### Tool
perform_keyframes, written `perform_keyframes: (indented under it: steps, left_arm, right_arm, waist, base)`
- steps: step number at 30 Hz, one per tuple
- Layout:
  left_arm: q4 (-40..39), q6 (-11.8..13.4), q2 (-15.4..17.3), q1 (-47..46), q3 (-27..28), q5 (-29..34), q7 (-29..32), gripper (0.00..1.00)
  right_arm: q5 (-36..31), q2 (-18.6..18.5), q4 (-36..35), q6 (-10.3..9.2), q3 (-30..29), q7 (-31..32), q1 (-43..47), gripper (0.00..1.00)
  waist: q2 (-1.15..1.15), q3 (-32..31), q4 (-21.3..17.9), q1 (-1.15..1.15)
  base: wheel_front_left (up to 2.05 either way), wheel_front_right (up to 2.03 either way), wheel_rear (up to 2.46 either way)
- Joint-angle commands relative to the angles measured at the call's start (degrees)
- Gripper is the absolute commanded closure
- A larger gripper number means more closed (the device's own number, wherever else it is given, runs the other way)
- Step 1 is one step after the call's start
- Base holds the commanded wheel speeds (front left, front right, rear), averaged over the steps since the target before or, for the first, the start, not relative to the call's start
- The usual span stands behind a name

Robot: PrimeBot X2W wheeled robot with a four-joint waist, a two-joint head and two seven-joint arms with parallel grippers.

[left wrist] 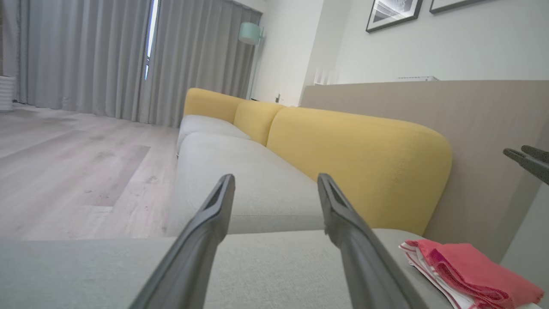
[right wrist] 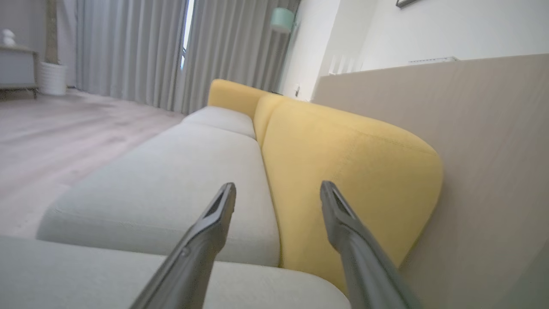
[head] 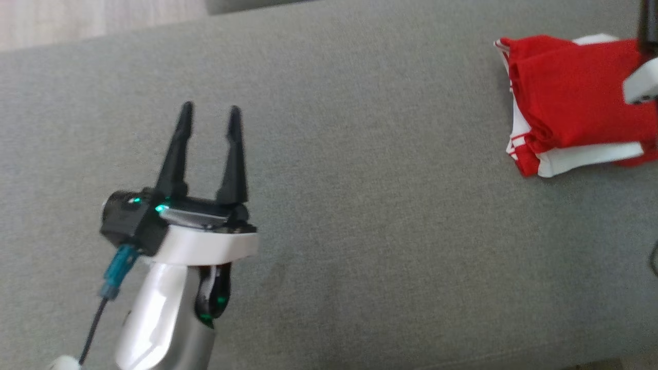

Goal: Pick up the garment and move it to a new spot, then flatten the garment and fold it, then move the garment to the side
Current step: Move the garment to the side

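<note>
The garment (head: 570, 97), red with white striped trim, lies folded in a compact stack at the far right of the grey cushion (head: 360, 205); it also appears in the left wrist view (left wrist: 463, 266) at the lower right. My left gripper (head: 211, 110) hovers over the cushion's left part, far from the garment, open with nothing between its fingers (left wrist: 275, 178). A pale part of my right arm (head: 640, 85) overlaps the garment's right edge. My right gripper (right wrist: 279, 185) stands open and holds nothing; its dark fingertips (left wrist: 527, 159) show above the garment.
Beyond the cushion runs a sofa with grey seats (left wrist: 240, 171) and yellow backrests (left wrist: 356, 159). A beige panel (right wrist: 484, 171) rises on the right. Wooden floor (left wrist: 64, 171) lies to the left, with grey curtains (left wrist: 85, 56) behind.
</note>
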Motion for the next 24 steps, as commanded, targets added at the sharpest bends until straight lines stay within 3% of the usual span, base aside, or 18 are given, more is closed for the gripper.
perform_keyframes:
  steps: [1, 11, 15, 20, 24]
  left_arm:
    - [-2.7, 0.8, 0.4, -0.1, 3.3, -0.1, -0.3, 0.0]
    - [-2.8, 0.9, 0.4, 4.9, 6.2, -1.9, -0.3, 0.0]
    - [-2.3, 0.7, 0.4, 7.0, 7.0, -2.9, -0.3, 0.0]
    - [-0.9, 1.2, 0.4, 9.1, 7.0, -3.4, -0.3, 0.0]
    - [0.7, 1.0, 0.4, 11.0, 6.9, -4.4, -0.3, 0.0]
  right_arm:
    - [2.2, 1.1, -5.6, 0.11, 0.8, 0.9, 1.5, 0.0]
    - [9.1, 13.1, -22.0, 0.11, -0.2, 3.9, 13.0, 0.0]
    - [10.8, 16.6, -22.8, 0.11, -0.4, 2.4, 19.5, 0.0]
    - [11.5, 17.6, -20.0, 0.11, -0.4, -1.5, 25.9, 0.0]
    - [14.9, 17.6, -17.1, 0.11, 3.2, -5.0, 32.1, 0.0]
  waist:
    - [0.0, -2.0, 0.9, 0.01]
    - [0.0, -6.2, 3.9, 0.01]
    - [0.0, -7.4, 4.7, 0.01]
    - [0.0, -8.6, 5.3, 0.01]
    - [0.0, -9.8, 5.9, 0.01]
  base:
    - [0.0, 0.0, 0.0]
    - [0.0, 0.0, 0.0]
    - [0.0, 0.0, 0.0]
    - [0.0, 0.0, 0.0]
    - [0.0, 0.0, 0.0]
